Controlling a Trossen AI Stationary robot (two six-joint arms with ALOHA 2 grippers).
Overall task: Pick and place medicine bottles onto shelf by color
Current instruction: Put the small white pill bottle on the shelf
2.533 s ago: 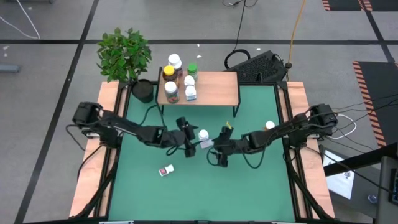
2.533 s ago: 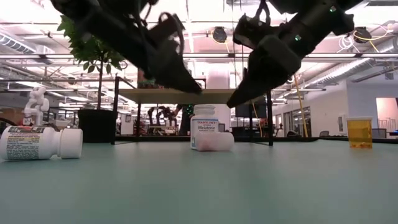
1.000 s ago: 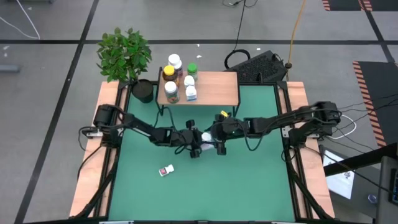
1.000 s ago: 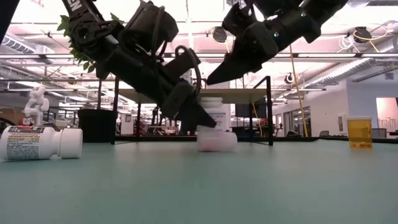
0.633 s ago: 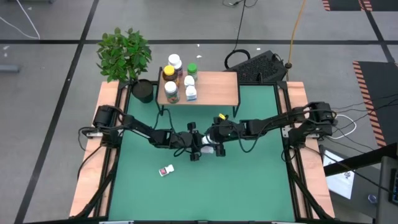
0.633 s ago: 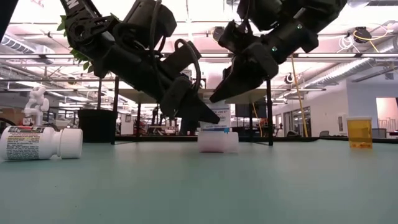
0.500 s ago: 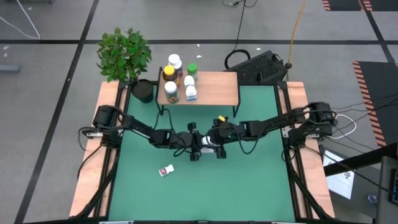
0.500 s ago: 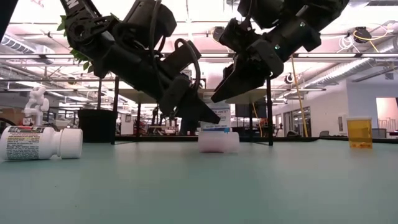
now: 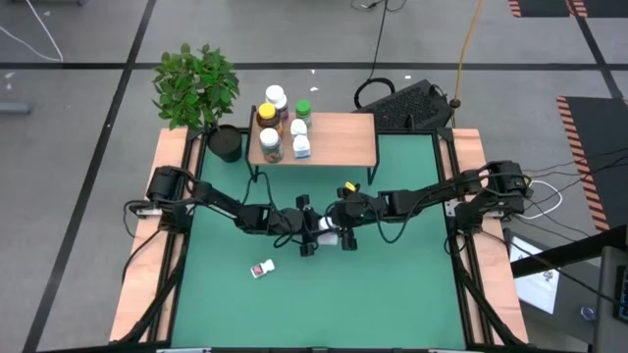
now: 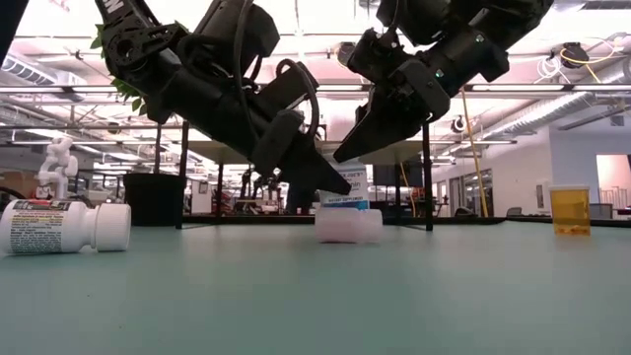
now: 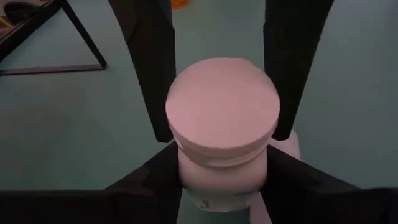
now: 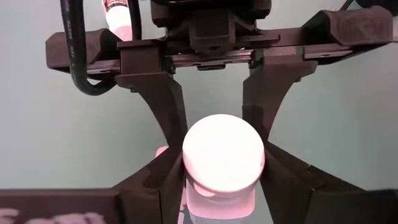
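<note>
White-capped bottle (image 10: pixel 347 202) hangs mid-table above the green mat (image 9: pixel 392 284), just in front of the shelf (image 9: pixel 334 137), pinched from opposite sides by left gripper (image 9: pixel 312 227) and right gripper (image 9: pixel 339 228)

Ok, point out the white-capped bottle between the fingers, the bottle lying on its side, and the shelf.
white-capped bottle (image 11: pixel 222 104): left wrist view, cap top.
lying bottle (image 10: pixel 59 227): low view, label.
shelf (image 9: pixel 339 137): high view, bare wood top.

Bright ceiling lights (image 10: pixel 296 35) glared behind the silhouetted arms in the low view, while both wrist views looked dim and soft.
</note>
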